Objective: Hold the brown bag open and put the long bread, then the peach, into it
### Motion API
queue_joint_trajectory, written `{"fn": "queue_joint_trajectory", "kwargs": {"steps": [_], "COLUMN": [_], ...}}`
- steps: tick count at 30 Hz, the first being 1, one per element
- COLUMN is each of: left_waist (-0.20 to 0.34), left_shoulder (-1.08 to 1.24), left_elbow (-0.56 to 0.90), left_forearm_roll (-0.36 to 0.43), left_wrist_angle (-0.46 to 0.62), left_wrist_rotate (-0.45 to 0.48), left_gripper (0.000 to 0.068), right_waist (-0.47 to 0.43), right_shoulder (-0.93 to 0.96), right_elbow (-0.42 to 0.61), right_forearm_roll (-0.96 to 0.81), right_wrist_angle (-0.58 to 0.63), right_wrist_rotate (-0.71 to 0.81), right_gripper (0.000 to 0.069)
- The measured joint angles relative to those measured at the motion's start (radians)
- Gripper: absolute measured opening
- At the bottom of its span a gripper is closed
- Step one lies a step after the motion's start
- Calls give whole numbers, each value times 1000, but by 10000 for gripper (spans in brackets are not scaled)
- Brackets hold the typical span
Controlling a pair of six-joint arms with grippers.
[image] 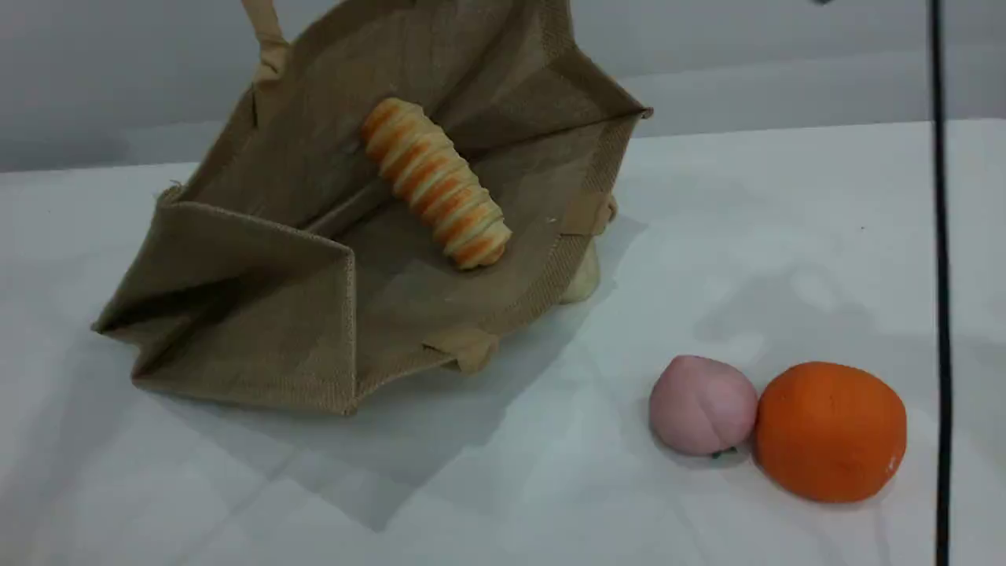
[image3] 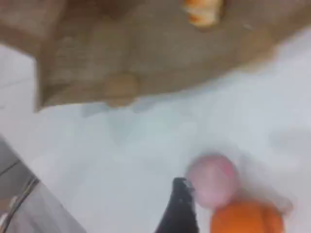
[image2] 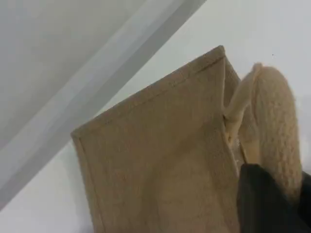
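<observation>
Brown bag (image: 259, 314): coarse jute, gaping.
Long bread (image: 434, 182): ribbed loaf inside bag.
Peach (image: 701, 404): smooth, pink, right of bag.
Left gripper (image2: 266, 200): clamped on knitted handle (image2: 277, 126), wrist view only.
Right gripper (image3: 181, 201): jaws apart.

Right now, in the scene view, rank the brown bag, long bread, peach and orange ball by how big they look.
1. brown bag
2. long bread and orange ball, about alike; ball sits nearer
3. peach

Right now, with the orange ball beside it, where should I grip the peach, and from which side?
Probably take the peach across its round middle, coming down from above, jaws closing on its near and far sides. The orange ball sits against its right side, leaving no room there; the top is free.
</observation>
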Motion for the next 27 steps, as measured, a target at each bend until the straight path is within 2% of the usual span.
{"fn": "queue_joint_trajectory", "kwargs": {"steps": [3,7,15,19,23,27], "left_waist": [0,0,0,0,0,0], "left_shoulder": [0,0,0,0,0,0], "left_elbow": [0,0,0,0,0,0], "left_forearm_roll": [0,0,0,0,0,0], "left_wrist_angle": [0,0,0,0,0,0], "left_wrist_rotate": [0,0,0,0,0,0], "left_gripper": [93,93,93,93,93,93], "right_waist": [0,12,126,179,191,191], "right_shoulder": [-34,-60,-59,-33,31,117], "right_elbow": [2,24,147,193,203,203], "right_forearm_roll": [-95,-135,-144,-179,-175,-178], "right_wrist_angle": [48,73,68,-35,-122,-141], "right_wrist_rotate": [126,243,291,320,343,350], "right_gripper": [563,563,563,563,563,563]}}
